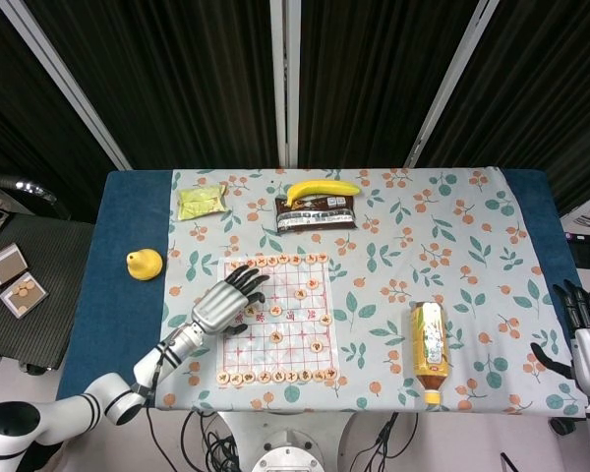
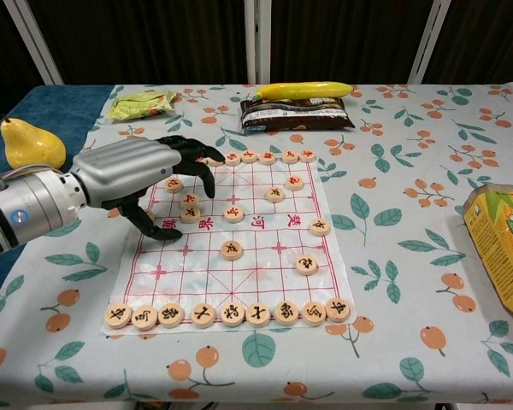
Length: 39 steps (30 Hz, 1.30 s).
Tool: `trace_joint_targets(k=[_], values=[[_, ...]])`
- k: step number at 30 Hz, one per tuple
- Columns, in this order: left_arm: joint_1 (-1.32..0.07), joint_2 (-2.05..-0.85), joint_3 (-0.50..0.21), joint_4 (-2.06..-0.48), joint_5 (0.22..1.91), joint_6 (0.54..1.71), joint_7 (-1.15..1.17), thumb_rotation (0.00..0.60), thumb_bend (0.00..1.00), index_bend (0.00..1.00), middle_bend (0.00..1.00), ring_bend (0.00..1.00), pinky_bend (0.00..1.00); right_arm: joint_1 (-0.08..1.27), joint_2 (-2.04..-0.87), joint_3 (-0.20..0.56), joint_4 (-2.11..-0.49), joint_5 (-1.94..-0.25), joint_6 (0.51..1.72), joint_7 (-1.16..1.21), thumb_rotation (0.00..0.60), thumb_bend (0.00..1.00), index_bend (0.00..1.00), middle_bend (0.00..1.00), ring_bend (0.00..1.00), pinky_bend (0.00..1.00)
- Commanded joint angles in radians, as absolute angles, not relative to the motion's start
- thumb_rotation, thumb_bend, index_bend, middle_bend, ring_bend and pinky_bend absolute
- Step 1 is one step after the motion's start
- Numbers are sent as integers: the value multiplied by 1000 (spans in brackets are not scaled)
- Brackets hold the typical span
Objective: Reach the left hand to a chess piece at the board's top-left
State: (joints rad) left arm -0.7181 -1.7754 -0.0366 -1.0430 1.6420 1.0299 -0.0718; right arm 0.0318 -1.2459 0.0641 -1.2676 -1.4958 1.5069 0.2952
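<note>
The chess board (image 2: 265, 256) lies on the flowered cloth, with round wooden pieces along its far row (image 2: 268, 157) and near row. My left hand (image 2: 141, 175) hovers over the board's top-left corner with its dark fingers (image 2: 195, 161) spread and curved down. It holds nothing. The fingers cover the leftmost pieces of the far row. Just under the fingertips sits a piece (image 2: 174, 184), with two more (image 2: 190, 207) beside it. The thumb points down at the board's left edge. From the head view the left hand (image 1: 221, 305) lies on the board (image 1: 295, 324). My right hand (image 1: 582, 329) hangs open off the table's right edge.
A pear (image 2: 32, 143) sits left of my arm, with a green packet (image 2: 142, 103) behind it. A banana (image 2: 304, 89) lies on a dark snack bag (image 2: 297, 112) beyond the board. A juice bottle (image 2: 500, 248) lies at the right.
</note>
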Motion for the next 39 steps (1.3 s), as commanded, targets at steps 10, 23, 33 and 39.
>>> trace_joint_targets(k=[10, 23, 33, 39], values=[[-729, -1782, -29, -1027, 1623, 1031, -68, 600, 251, 394, 66, 0, 0, 30, -1250, 63, -1257, -1493, 1502, 303, 600, 128, 0, 0, 0, 0], [-744, -1793, -19, -1010, 1618, 1032, -63, 600, 288, 427, 74, 0, 0, 31, -1253, 63, -1259, -1489, 1490, 297, 600, 139, 0, 0, 0, 0], [-751, -1803, -11, -992, 1610, 1022, -67, 600, 304, 449, 74, 0, 0, 30, -1252, 64, -1255, -1485, 1488, 300, 600, 143, 0, 0, 0, 0], [-754, -1807, -10, -985, 1606, 1023, -67, 600, 304, 455, 75, 0, 0, 31, -1255, 63, -1250, -1485, 1484, 304, 600, 144, 0, 0, 0, 0]])
